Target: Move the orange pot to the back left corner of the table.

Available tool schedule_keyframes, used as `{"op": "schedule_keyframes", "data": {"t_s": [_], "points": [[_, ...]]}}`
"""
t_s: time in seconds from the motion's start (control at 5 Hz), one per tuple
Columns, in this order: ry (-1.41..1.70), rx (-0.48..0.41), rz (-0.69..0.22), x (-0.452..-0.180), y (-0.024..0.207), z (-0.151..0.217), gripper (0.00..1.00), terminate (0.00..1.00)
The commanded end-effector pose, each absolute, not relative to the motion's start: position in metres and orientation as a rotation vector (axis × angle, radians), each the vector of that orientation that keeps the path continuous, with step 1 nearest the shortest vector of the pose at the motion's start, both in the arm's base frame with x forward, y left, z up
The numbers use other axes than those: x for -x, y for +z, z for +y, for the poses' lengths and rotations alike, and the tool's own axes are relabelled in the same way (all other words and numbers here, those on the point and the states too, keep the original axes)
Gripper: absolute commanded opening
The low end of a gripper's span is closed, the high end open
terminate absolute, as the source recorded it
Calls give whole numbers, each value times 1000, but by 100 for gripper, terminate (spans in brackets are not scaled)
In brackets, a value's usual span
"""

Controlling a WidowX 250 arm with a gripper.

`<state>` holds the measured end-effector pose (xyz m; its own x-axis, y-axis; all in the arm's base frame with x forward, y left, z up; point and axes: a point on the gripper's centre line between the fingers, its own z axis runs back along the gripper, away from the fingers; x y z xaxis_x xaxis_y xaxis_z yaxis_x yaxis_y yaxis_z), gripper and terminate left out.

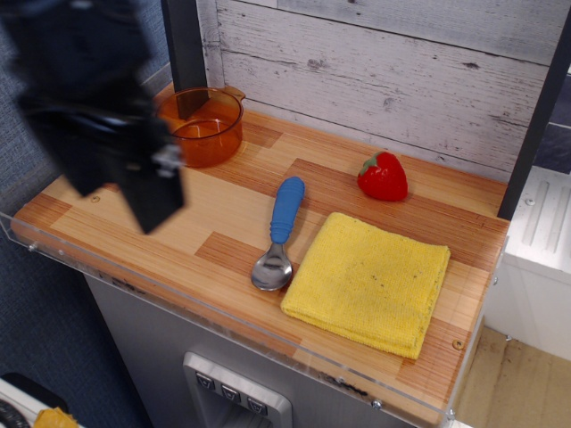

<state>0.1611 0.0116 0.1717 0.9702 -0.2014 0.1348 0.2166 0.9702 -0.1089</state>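
Note:
The orange pot (210, 125) stands upright at the back left corner of the wood-plank table (223, 209), close to the back wall. It is empty. My gripper (159, 203) is a large, blurred black shape hanging above the left part of the table, in front of the pot and apart from it. It hides the pot's left handle and rim. It holds nothing that I can see. The blur hides whether the fingers are open or shut.
A spoon (277, 234) with a blue handle lies mid-table. A folded yellow cloth (368, 281) lies at front right and a red toy strawberry (383, 176) behind it. A dark post (184, 45) rises behind the pot. A clear acrylic rim (178, 299) lines the front edge.

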Motion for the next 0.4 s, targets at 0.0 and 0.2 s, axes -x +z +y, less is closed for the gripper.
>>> {"op": "schedule_keyframes", "data": {"t_s": [0.0, 0.2], "points": [[-309, 119, -165, -178, 192, -20, 100, 0], [-309, 119, -165, -178, 192, -20, 100, 100]]}}
